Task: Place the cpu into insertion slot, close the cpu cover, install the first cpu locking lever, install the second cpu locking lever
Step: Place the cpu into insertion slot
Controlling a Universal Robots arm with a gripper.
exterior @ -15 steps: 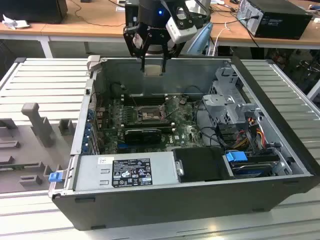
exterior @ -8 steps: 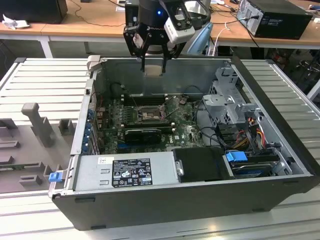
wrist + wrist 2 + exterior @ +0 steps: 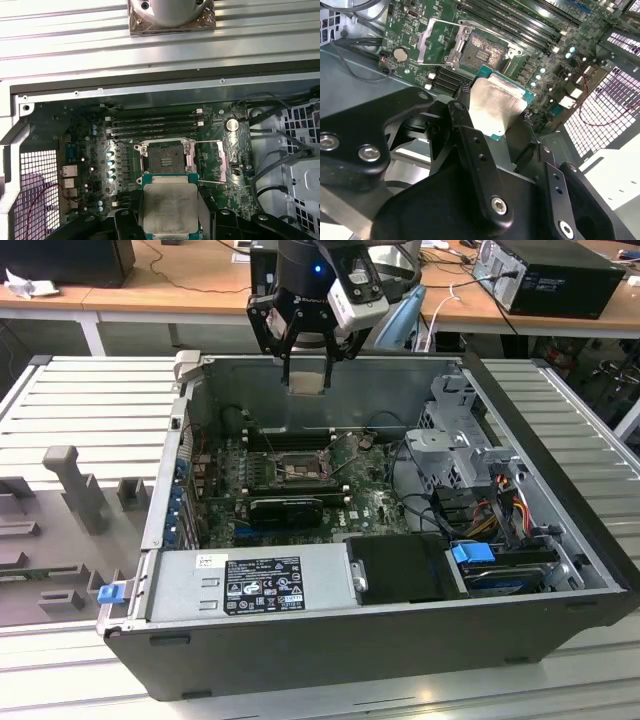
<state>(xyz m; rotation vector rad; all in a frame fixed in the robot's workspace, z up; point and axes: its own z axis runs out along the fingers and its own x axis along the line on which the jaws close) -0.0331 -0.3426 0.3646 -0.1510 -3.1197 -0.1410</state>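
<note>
Black pincer pinches the flat, square, silver-topped cpu above the dark, metal-rimmed insertion slot.

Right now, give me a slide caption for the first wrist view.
Pincer grips the cpu by its edges, clear of the empty, uncovered slot.

The room's overhead light is plain, even and fairly bright. The ribbed metal table comes up pale grey, while the inside of the open computer case lies in its own shadow and the green board looks dim. A small blue light glows above the gripper, near the exterior view's upper edge.

In both wrist views the metal top of the cpu throws back a soft white sheen. The black fingers, close to the second wrist lens, look soft, and the perforated case wall burns out towards white. In the first wrist view the table slats are washed with glare.
</note>
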